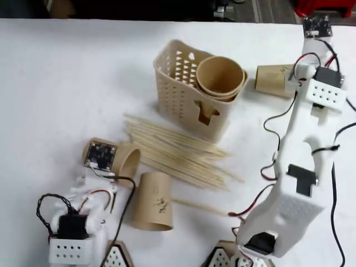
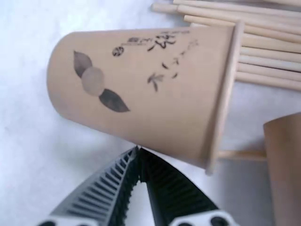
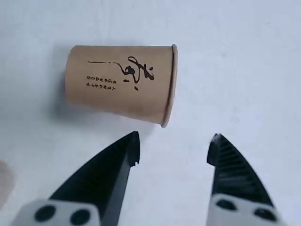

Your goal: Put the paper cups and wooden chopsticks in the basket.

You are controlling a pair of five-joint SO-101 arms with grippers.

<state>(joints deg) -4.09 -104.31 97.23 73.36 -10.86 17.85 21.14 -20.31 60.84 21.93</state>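
Starting from the left gripper (image 2: pixel 139 153), we see that its two ribbed fingers (image 2: pixel 103 188) are pressed together and there is nothing between them. Their tips come right up to the side wall of the leaf cup (image 2: pixel 141 94), a brown paper cup with two dark leaves drawn on it. We cannot tell if they touch it. This cup lies on its side on the white table (image 2: pixel 28 155), and its rim is just beside the ends of the wooden chopsticks (image 2: pixel 263 61).

In the high view, a second cup (image 1: pixel 153 201) lies on its side close to the leaf cup, with its wider end toward the front edge of the table. The chopsticks lie flat in a loose heap in the middle of the table, almost parallel to each other, in front of the basket (image 1: pixel 178 83). One single stick (image 1: pixel 197 207) lies apart from the heap, near the second cup. The basket is cream plastic with many small holes and stands upright. Inside it are two nested cups (image 1: pixel 221 75), a little tilted, with their mouths up.

The right gripper (image 3: pixel 175 141) has its black fingers (image 3: pixel 113 169) spread wide and pinches nothing. It hangs over the table just short of a third cup (image 3: pixel 122 80), which lies on its side and is apart from both tips. In the high view this cup is to the right of the basket, near it.
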